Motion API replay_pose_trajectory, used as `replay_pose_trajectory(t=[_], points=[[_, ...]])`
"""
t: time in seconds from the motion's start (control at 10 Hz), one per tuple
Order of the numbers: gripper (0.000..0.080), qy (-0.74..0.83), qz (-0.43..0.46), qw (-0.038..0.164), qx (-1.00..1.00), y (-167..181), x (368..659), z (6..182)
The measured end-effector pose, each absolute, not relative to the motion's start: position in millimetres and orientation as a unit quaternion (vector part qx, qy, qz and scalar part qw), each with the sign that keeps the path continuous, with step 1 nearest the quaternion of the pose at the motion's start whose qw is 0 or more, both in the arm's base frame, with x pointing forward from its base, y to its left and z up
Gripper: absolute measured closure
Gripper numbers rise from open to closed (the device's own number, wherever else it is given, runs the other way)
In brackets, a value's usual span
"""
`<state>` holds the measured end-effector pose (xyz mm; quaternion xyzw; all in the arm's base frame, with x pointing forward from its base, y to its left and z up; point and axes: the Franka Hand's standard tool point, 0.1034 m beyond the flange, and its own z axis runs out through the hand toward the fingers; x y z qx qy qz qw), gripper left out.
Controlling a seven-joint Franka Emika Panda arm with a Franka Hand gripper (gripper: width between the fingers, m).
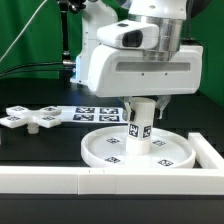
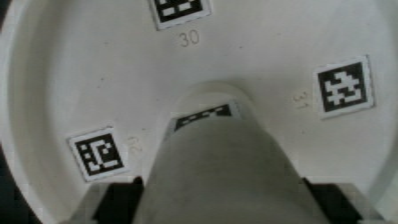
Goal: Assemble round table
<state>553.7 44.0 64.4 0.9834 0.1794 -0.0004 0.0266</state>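
One post point(image 2: 221, 150), pinched in the hand point(image 1: 143, 104), stands on one disc point(image 1: 95, 144); one cross-shaped piece point(image 1: 28, 118) lies well apart.

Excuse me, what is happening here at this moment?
The arm's gripper is closed on the short post and holds it upright over the middle of the round disc. Whether the post is already seated, I cannot tell. The cross-shaped piece lies untouched on the table, at the exterior view's left.
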Motion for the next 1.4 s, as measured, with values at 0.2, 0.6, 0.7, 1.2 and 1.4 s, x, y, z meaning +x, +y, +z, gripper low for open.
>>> replay_pose_trajectory(t=[0.2,0.6,0.7,1.2,1.4], points=[[0.0390,0.111,0.001,0.026,0.993,43.9,553.4,64.2],[0.0390,-0.091,-0.001,-0.002,0.996,40.5,551.6,63.1],[0.0390,-0.135,-0.001,-0.003,0.991,40.5,551.4,63.1],[0.0390,-0.284,-0.002,-0.005,0.959,40.2,551.1,63.3],[0.0390,-0.339,-0.004,-0.008,0.941,39.7,551.2,63.3]])
